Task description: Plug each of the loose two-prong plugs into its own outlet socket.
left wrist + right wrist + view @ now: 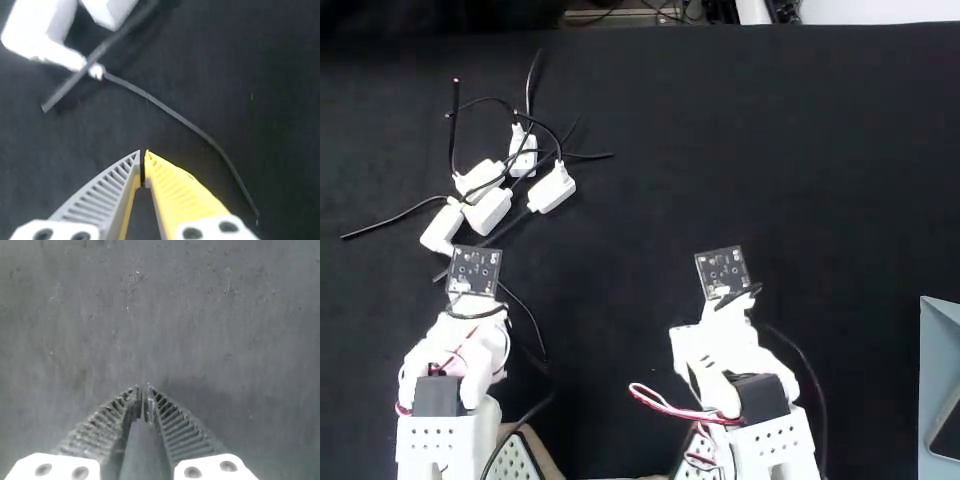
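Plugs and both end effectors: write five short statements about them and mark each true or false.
1. The plugs lie bunched together among black cords on the table. True.
2. The left end effector grips a plug. False: it is shut on nothing, over bare table.
3. The right end effector is shut and holds nothing. True.
4. The right arm stands nearer the plugs than the left arm. False: the left arm is nearer.
5. A black cord lies on the table ahead of the left end effector. True.
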`<state>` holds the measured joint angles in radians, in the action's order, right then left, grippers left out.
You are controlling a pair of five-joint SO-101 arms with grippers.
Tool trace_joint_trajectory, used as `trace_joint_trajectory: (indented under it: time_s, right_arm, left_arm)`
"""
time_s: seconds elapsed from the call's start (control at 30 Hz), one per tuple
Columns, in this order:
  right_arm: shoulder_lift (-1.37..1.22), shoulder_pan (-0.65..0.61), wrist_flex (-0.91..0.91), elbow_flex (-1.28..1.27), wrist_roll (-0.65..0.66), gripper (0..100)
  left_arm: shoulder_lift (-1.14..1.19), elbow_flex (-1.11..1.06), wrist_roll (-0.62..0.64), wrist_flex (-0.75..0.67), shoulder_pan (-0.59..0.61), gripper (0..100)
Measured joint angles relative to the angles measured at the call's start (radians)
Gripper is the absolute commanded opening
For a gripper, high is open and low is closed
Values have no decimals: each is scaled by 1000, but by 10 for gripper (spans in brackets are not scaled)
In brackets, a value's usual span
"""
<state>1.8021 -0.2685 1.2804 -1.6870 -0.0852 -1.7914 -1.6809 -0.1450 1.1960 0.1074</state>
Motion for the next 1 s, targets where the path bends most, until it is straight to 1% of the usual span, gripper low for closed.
trace_joint_trajectory:
  time_s: [0.07, 0.17, 1.0]
  right_arm:
    - [0, 0, 2, 0, 0, 14]
    - [0, 0, 2, 0, 0, 14]
    - [0, 0, 2, 0, 0, 14]
  left_arm:
    - [0, 0, 0, 43, 0, 30]
    - [0, 0, 0, 57, 0, 30]
    - [0, 0, 0, 57, 0, 30]
